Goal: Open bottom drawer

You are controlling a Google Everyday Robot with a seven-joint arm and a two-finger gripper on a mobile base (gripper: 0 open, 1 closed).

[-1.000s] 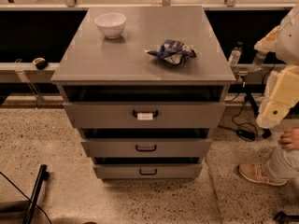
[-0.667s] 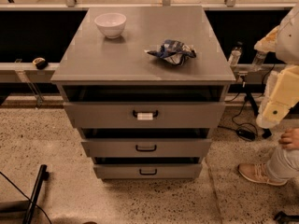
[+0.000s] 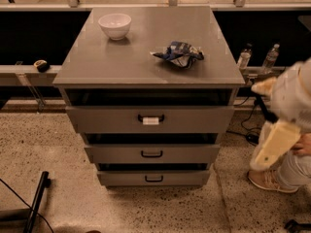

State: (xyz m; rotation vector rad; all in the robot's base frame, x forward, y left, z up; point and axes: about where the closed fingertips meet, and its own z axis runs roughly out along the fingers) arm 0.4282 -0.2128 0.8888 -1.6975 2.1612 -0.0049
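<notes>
Nearest, at the lower left, a black pole (image 3: 36,198) lies on the speckled floor (image 3: 146,208). The bottom drawer (image 3: 126,178) sits lowest in the gray cabinet, the narrowest of 3 fronts, its small black handle (image 3: 154,178) untouched, with a dark gap above it. The gripper (image 3: 274,147) hangs at the right edge, well apart from the drawer and beside a person's shoe (image 3: 269,181) (its grip is spread wide open). Above come the middle drawer (image 3: 194,154) and the top drawer (image 3: 107,119) with a white tag (image 3: 150,121). On the surface (image 3: 121,62) lie a crumpled bag (image 3: 178,54) and, farther back, a white bowl (image 3: 114,25). 2 bottles (image 3: 244,58) stand behind at the right.
</notes>
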